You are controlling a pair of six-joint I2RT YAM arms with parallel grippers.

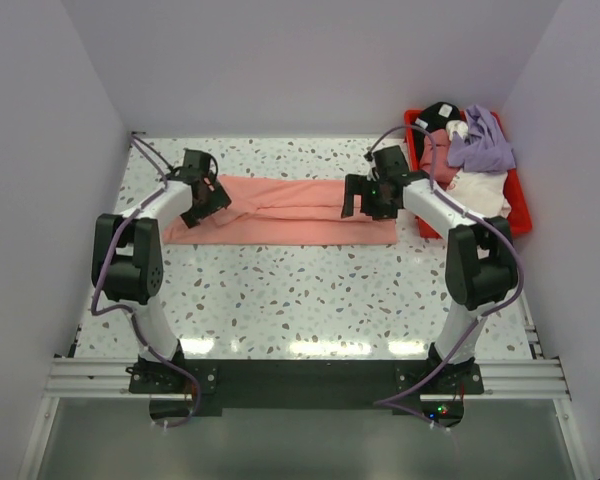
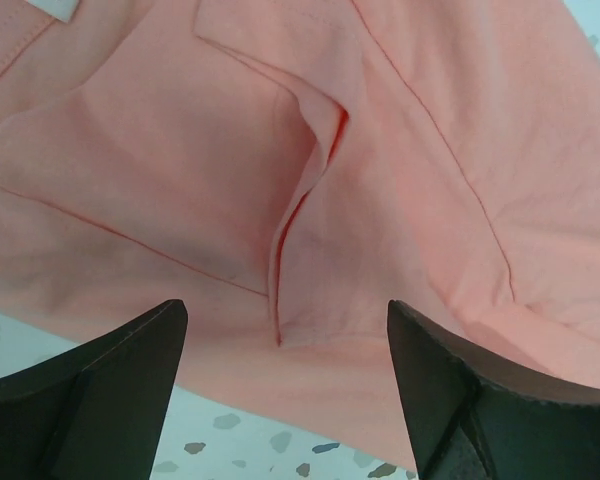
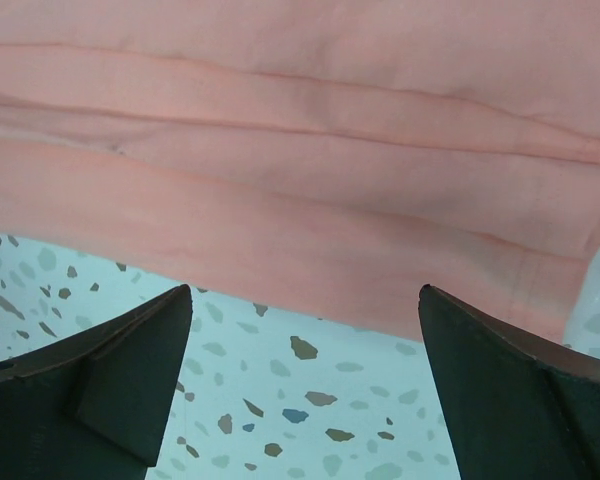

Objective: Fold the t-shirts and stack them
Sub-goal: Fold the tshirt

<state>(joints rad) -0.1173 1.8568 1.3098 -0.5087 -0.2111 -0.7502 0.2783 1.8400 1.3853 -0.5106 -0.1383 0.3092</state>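
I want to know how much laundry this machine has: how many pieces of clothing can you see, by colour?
Salmon t-shirt: 1
Lavender t-shirt: 1
Dusty rose t-shirt: 1
White t-shirt: 1
Black t-shirt: 1
Total: 5. Four lie bunched in the red bin, so more may be hidden.

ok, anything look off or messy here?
The salmon t-shirt is folded unevenly: a loose flap puckers by the left gripper, and its left end flares wider. The other shirts sit heaped loosely in the red bin. Nothing damaged.
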